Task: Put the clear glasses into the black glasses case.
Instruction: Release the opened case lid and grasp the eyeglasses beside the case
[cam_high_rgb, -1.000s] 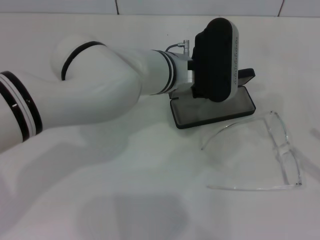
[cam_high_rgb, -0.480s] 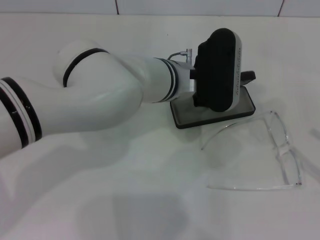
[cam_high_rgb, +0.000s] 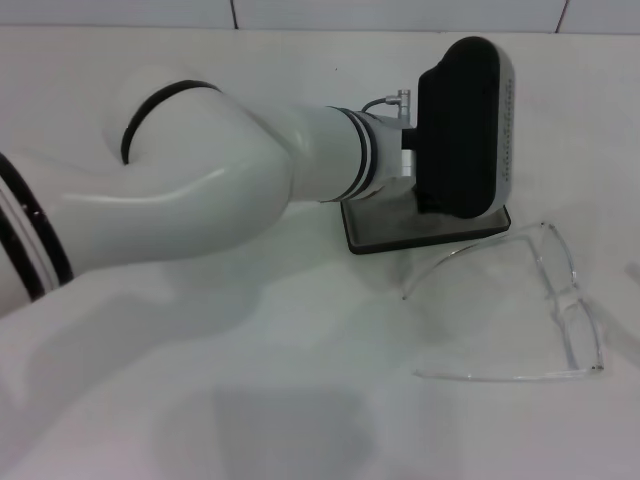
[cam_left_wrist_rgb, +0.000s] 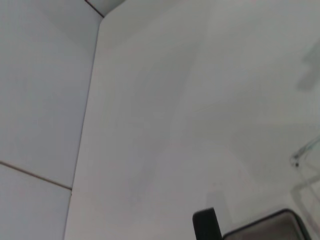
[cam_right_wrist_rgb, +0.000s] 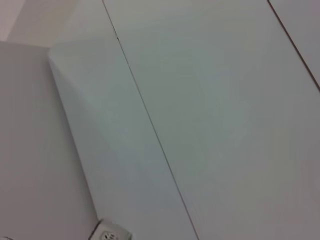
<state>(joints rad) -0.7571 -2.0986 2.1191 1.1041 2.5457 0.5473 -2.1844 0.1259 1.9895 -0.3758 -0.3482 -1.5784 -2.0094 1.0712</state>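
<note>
White worktop (cam_high_rgb: 300, 400), tiled wall behind. Black glasses case (cam_high_rgb: 375, 222) lies open at centre-far, grey lining up, mostly hidden behind my left arm's wrist housing. Left claw (cam_high_rgb: 470, 125) hovers over case; cannot tell claw state, fingers out of sight. Clear glasses (cam_high_rgb: 560, 300) rest on worktop just beside case, nearer side, arms unfolded, untouched. Right claw not in view. Judged step: case opened, glasses not yet picked. Next move calls for clearing case, then gripping thin frame without sliding it.

The left gripper (cam_high_rgb: 462, 125) has shifted rightward over the black glasses case (cam_high_rgb: 385, 228).
</note>
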